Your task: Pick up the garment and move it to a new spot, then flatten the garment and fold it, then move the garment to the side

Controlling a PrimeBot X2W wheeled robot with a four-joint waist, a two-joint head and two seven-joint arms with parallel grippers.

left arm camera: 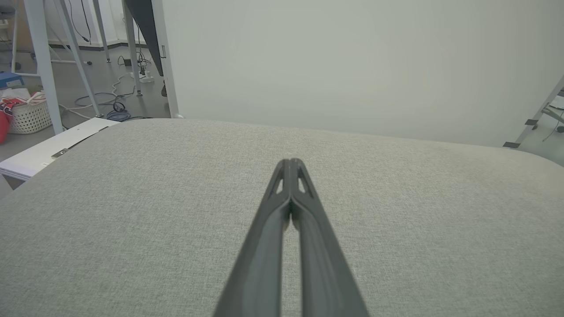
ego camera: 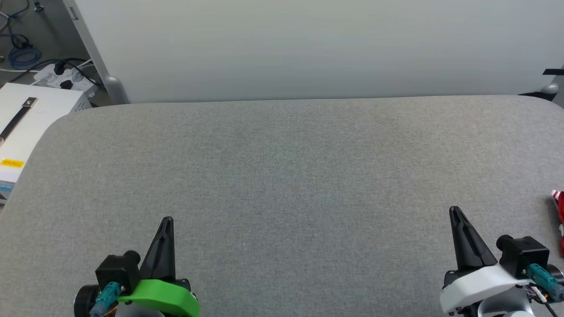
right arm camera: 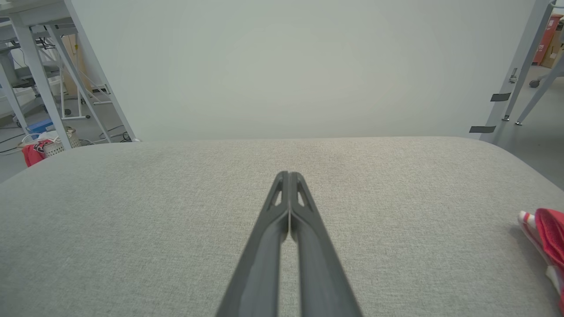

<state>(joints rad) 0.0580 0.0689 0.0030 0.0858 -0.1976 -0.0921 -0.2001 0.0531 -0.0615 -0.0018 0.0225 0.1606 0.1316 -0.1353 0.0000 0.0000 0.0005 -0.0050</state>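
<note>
Garment (ego camera: 560, 204) at the right edge of the desk (ego camera: 282, 167), cut off by the frame; long axis unclear. It lies rightward of the right claw (ego camera: 454, 211), the nearer one. Right and left claw (ego camera: 167, 220) both pinched closed, empty.

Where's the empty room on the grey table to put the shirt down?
Nearly all of the grey table is bare: the wide stretch between the left pincer and right pincer, up to the white wall. Only the right edge is taken, where the red garment lies.
</note>
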